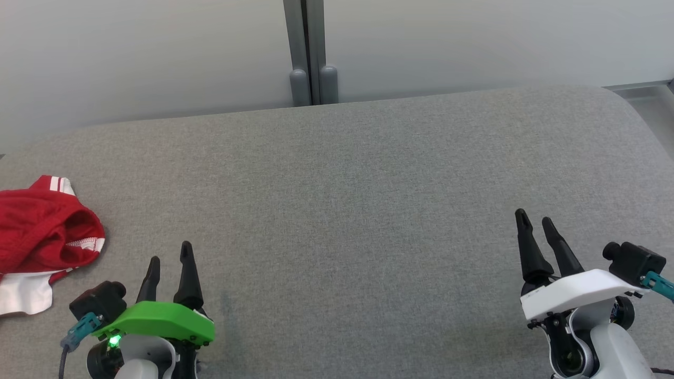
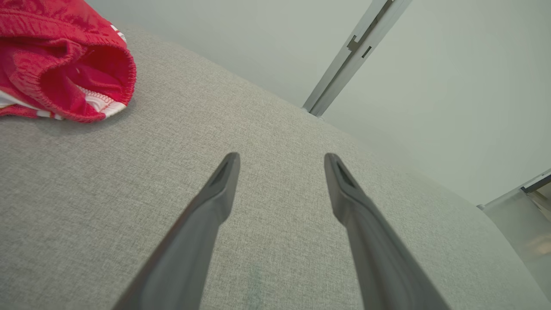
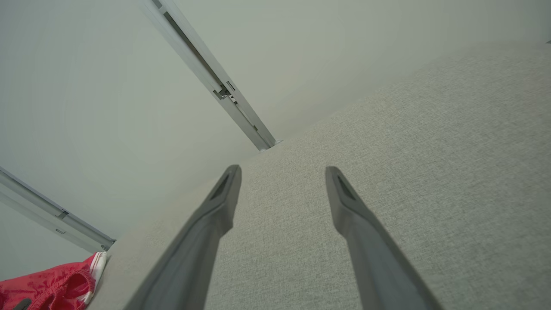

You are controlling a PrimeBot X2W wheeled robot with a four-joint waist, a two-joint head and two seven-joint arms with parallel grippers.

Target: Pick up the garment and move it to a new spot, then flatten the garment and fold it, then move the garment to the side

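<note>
Far left on the counter (image 1: 342, 184) lies a red garment (image 1: 45, 231). The left end effector (image 1: 170, 252) and right end effector (image 1: 534, 216) gape wide, empty.

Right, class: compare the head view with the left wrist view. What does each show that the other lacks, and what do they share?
Extra in the head view: the right gripper, open at the lower right, and the green cover on the left wrist.

Extra in the left wrist view: the recessed inner faces of the fingertips of the left gripper.

Shared: the crumpled red garment lying apart from the grippers, the open left gripper, the grey surface and the grey post on the wall.
</note>
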